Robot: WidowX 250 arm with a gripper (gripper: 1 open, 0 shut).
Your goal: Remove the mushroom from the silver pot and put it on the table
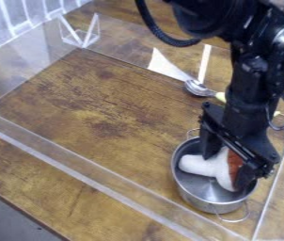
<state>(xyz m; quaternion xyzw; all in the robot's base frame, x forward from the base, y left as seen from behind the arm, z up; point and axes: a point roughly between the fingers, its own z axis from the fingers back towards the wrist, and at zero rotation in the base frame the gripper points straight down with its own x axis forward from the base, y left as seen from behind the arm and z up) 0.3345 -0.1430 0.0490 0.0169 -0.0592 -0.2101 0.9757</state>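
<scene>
We'd pinch the light, probably firm white-stemmed, reddish-brown-capped toy mushroom (pixel 205 165) by its stem; our black hand (pixel 230 158) seems wide open, gripping nothing.

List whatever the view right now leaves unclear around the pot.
- Mushroom cap: camera view, mostly behind the gripper.
- Fingertips: same view, dark and blurred together; contact with the mushroom can't be told.
- Yellow-green toy: same view, all but its tip behind the arm.

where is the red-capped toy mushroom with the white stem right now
In the camera view, the red-capped toy mushroom with the white stem lies at lower right, inside the round shiny metal pot, under the black pincer.
</scene>
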